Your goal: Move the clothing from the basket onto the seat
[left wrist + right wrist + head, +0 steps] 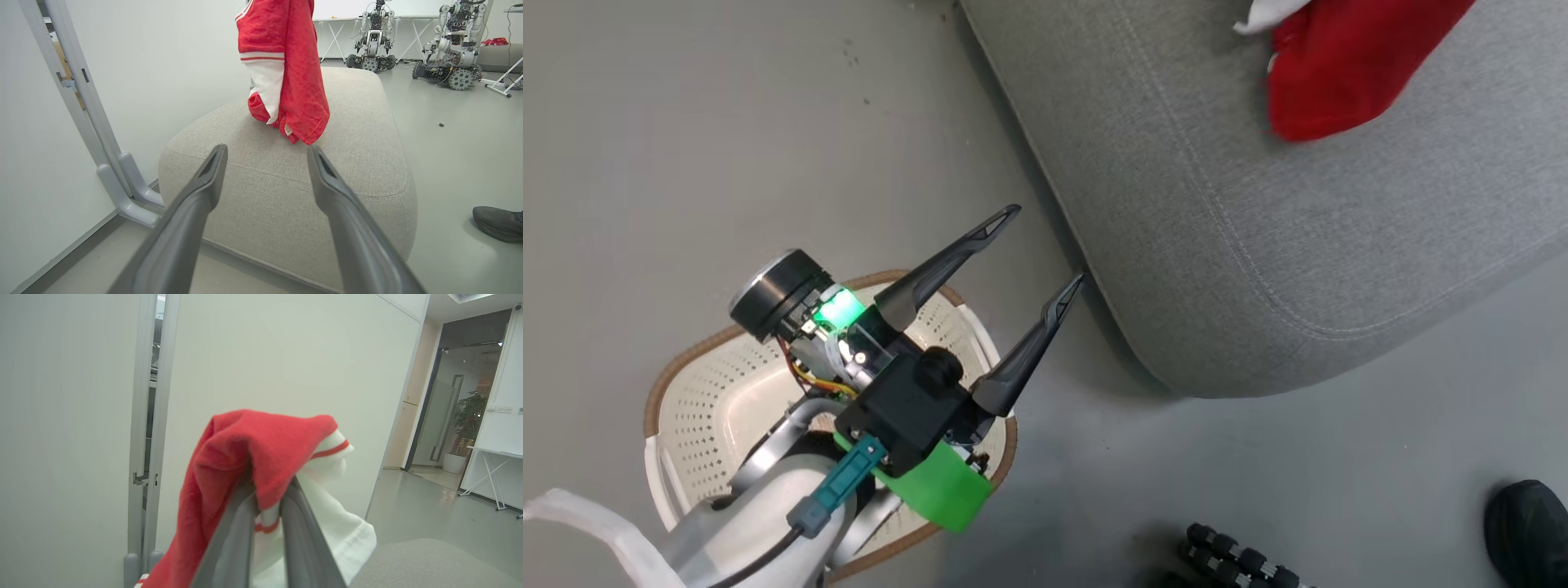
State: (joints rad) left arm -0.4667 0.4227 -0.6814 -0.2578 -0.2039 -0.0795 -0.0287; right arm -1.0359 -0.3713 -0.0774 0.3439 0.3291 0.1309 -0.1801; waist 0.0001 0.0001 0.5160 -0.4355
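Right, my right gripper (269,492) is pinched tight on a fold of the clothing (253,437), with red and white cloth bunched over both fingers. From that grip the garment hangs over the seat (286,196), and its lower hem looks to rest on the cushion top, toward the seat's far side. I judge this piece almost delivered: it is over the seat but not let go. My left gripper (1045,245) is spread wide and holds nothing. It points at the seat's near corner from above the basket (711,384), which stands on the floor just beside that corner. What I can see of the basket's inside is bare, but the left forearm hides a good part, so I cannot tell whether more clothing waits there. The right arm is held up above the seat with its fingers about level, and the left reaches low toward the seat
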